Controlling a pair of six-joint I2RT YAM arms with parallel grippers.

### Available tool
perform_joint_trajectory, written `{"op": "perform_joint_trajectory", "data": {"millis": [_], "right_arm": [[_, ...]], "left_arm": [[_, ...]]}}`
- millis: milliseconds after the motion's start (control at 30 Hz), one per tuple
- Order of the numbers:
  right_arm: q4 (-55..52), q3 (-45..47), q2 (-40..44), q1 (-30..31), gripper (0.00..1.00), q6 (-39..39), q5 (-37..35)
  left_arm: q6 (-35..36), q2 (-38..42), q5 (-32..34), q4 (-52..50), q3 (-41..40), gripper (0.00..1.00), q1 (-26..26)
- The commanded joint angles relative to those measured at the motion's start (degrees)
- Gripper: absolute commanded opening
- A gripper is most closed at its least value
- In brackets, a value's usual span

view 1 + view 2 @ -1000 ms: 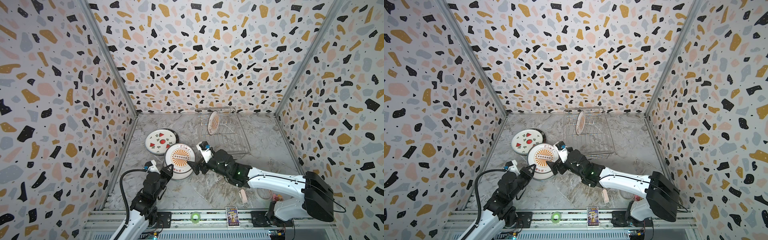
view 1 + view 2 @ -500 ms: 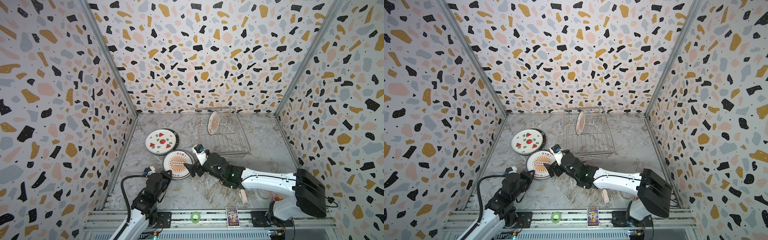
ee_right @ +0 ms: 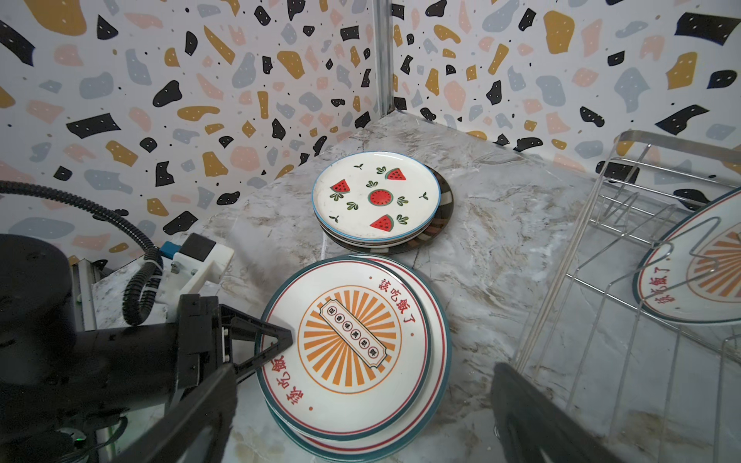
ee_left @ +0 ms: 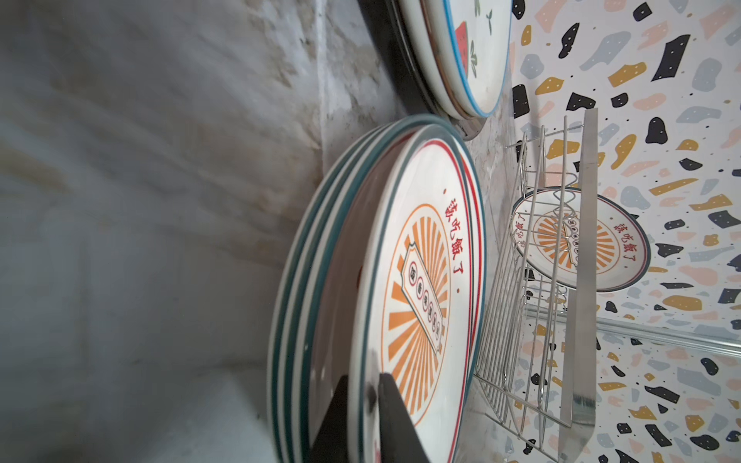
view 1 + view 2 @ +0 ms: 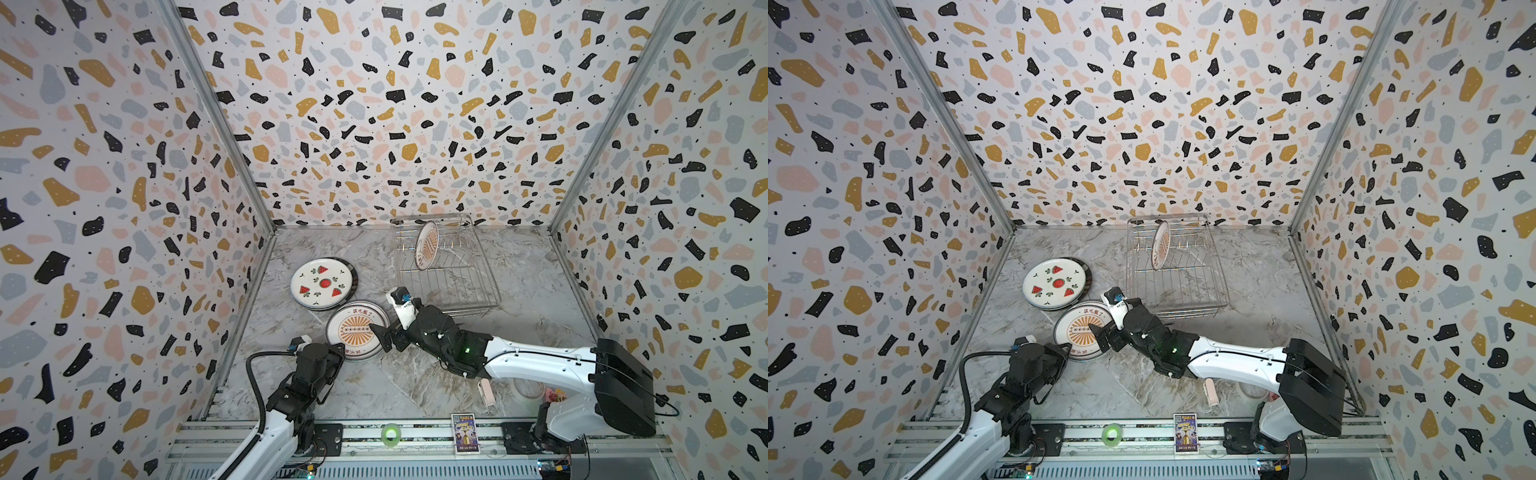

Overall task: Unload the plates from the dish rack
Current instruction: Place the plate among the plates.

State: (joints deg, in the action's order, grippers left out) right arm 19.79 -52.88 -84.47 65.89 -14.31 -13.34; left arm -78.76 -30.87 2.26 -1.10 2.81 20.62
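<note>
**Unloading scene, both top views and both wrist views.** We found the rectangular silver wire dish rack [image 5: 453, 286] standing at the back of the grey marble-patterned tabletop [image 5: 374, 399], close to the rear wall. It held one upright plate [image 5: 427, 246], a round white ceramic piece with an orange sunburst and red lettering, which stood on edge between the prongs toward the rack's far end. Two stacks lay flat on the tabletop to the left of the rack. The farther stack was topped by a round white, blue-rimmed watermelon plate [image 5: 323, 283], with a dark plate [image 3: 441, 216] showing beneath it. The nearer one, just beside it, was the sunburst stack [image 5: 357, 330], several teal-rimmed white plates bearing the same orange rays and red characters, slightly offset from one another. The black left gripper [image 5: 341, 354] met this stack at its near rim. In the left wrist view its fingers [image 4: 397, 425] lay one on each side of the top plate's rim, the jaws only narrowly apart. We could not tell whether they pressed on the rim or stood just clear of it. The black right gripper [image 5: 381, 337] sat at the stack's right edge, between the stack and the rack's near corner, its jaws spread wide and holding nothing. A translucent tape roll [image 5: 525, 390] lay near the front edge, partly hidden under the white right arm [image 5: 540, 365].
</note>
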Motion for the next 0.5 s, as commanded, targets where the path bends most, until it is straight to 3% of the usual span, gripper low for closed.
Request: {"op": "perform_joint_trajectory", "data": {"millis": [0,167,267,367,467], "right_arm": [[-0.5,-0.4,2.2,0.3,0.99,-0.6,-1.2],[-0.5,-0.3,2.4,0.3,0.99,-0.5,-1.4],[-0.4,0.0,2.7,0.3,0.99,-0.6,-1.5],[0.5,0.6,3.0,0.3,0.99,-0.3,-1.9],[0.0,0.1,2.8,0.3,0.99,0.0,-2.7]], "left_arm": [[0.8,1.2,1.9,-1.5,2.3,0.23,-0.3],[1.2,3.8,4.8,-4.1,2.6,0.42,-0.2],[2.2,5.1,7.6,-6.7,3.8,0.44,-0.3],[3.3,5.5,10.9,-8.2,4.9,0.59,-0.2],[4.1,4.7,12.1,-7.9,5.1,0.59,-0.3]]}}
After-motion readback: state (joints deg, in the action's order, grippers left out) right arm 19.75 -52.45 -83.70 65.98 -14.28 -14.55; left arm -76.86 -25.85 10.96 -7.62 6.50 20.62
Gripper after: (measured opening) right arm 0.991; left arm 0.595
